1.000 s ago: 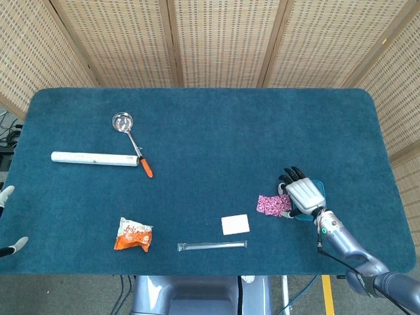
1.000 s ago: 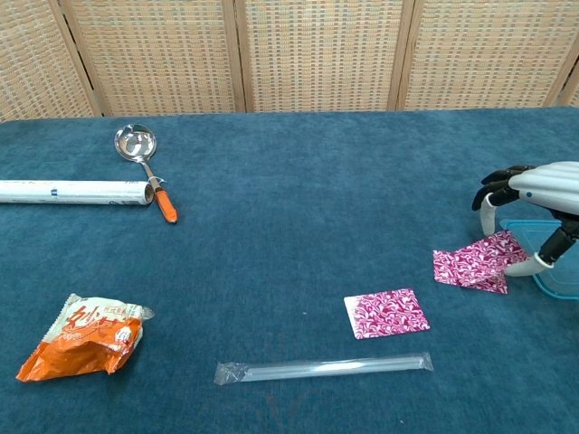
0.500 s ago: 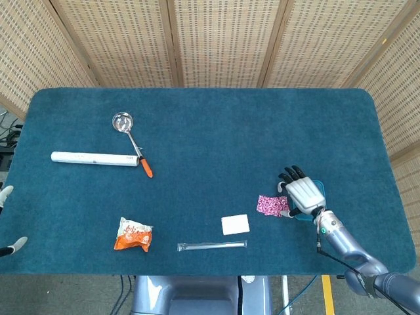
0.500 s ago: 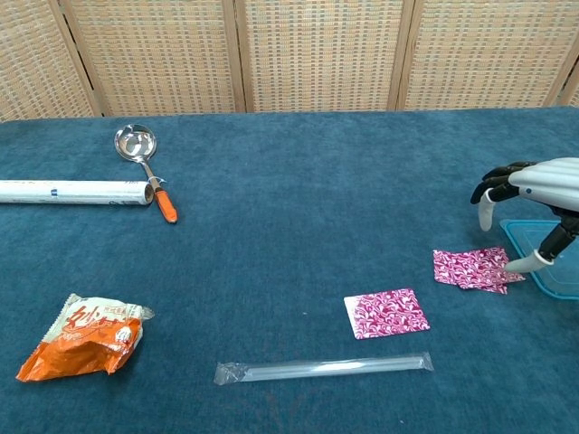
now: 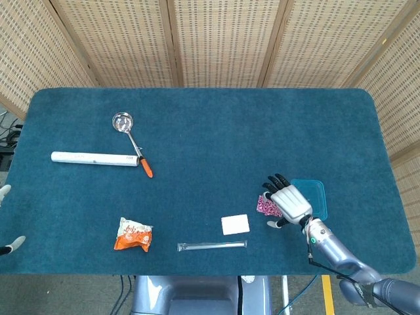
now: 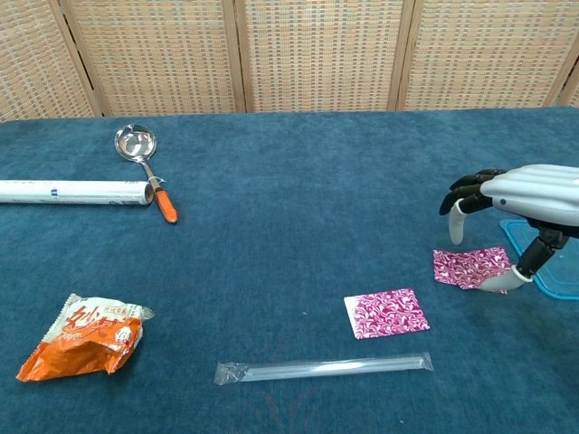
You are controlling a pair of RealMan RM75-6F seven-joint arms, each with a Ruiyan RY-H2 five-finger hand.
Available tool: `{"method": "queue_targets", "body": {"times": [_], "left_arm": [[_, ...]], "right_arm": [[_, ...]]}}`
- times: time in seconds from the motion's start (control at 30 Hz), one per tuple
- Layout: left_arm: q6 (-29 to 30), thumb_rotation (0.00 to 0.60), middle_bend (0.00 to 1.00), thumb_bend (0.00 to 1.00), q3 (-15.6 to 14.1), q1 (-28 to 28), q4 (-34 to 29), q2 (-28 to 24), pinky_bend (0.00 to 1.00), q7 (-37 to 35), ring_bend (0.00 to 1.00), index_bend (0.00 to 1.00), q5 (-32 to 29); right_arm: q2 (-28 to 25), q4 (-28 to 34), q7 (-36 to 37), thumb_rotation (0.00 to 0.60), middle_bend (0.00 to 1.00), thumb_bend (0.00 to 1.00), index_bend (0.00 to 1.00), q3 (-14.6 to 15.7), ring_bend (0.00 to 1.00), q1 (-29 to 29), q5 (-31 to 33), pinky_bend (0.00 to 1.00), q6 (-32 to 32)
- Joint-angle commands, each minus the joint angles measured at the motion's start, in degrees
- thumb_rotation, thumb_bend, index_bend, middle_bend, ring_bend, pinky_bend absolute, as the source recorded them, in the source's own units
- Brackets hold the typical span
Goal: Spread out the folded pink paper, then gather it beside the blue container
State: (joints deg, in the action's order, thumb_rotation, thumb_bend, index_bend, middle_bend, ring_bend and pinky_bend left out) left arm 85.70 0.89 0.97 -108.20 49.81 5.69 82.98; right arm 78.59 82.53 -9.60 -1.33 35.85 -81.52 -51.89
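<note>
The crumpled pink patterned paper [image 6: 469, 268] lies flat on the blue cloth just left of the blue container [image 6: 552, 271]. In the head view the paper [image 5: 264, 203] is partly hidden under my right hand [image 5: 287, 202]. My right hand [image 6: 511, 194] hovers over it with fingers spread; its thumb tip is just in front of the paper and it holds nothing. The blue container [image 5: 310, 197] sits right of the hand. A second pink patterned square [image 6: 386, 313] lies flat nearer the front and looks white in the head view [image 5: 235, 224]. Only fingertips of my left hand [image 5: 6, 216] show at the far left edge, spread apart.
A metal ladle with an orange handle [image 6: 143, 163] and a white roll [image 6: 74, 192] lie at the back left. An orange snack packet [image 6: 83, 338] sits front left. A clear plastic tube [image 6: 321, 368] lies near the front edge.
My right hand has moved left, off the container and over the pink paper. The paper now lies flatter in the same place.
</note>
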Motion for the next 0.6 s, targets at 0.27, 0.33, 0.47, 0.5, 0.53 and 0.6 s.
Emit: {"method": "queue_targets", "body": {"times": [0.27, 0.33, 0.47, 0.5, 0.53, 0.6], "left_arm": [[-0.6, 0.6, 0.0, 0.03, 0.3, 0.2, 1.8, -0.2, 0.0, -2.3, 0.0, 0.0, -0.8], [-0.7, 0.6, 0.0, 0.03, 0.3, 0.2, 2.0, -0.2, 0.0, -2.6, 0.0, 0.0, -0.9], [-0.8, 0.6, 0.0, 0.03, 0.2, 0.1, 2.4, -0.1, 0.0, -3.0, 0.0, 0.0, -0.9], [-0.9, 0.6, 0.0, 0.03, 0.2, 0.1, 2.6, 0.0, 0.0, -3.2, 0.0, 0.0, -0.9], [-0.9, 0.6, 0.0, 0.03, 0.1, 0.1, 2.7, 0.0, 0.0, -3.3, 0.0, 0.0, -1.0], [-1.0, 0.6, 0.0, 0.03, 0.1, 0.1, 2.8, 0.0, 0.0, -3.4, 0.0, 0.0, -1.1]], "right_arm": [[4.5, 2.9, -9.2, 0.6, 0.17, 0.21, 0.36, -0.1, 0.0, 1.2, 3.8, 0.0, 2.1], [5.0, 2.9, -10.0, 0.6, 0.17, 0.21, 0.36, -0.3, 0.0, 1.3, 4.5, 0.0, 2.2], [6.1, 2.6, -11.4, 0.6, 0.17, 0.21, 0.36, -0.7, 0.0, 1.6, 5.8, 0.0, 2.3], [6.4, 2.5, -11.8, 0.6, 0.17, 0.21, 0.36, -0.9, 0.0, 1.7, 6.1, 0.0, 2.4], [6.6, 2.5, -12.2, 0.6, 0.17, 0.21, 0.36, -1.0, 0.0, 1.8, 6.4, 0.0, 2.5], [6.8, 2.5, -12.8, 0.6, 0.17, 0.21, 0.36, -1.1, 0.0, 2.0, 6.7, 0.0, 2.5]]}}
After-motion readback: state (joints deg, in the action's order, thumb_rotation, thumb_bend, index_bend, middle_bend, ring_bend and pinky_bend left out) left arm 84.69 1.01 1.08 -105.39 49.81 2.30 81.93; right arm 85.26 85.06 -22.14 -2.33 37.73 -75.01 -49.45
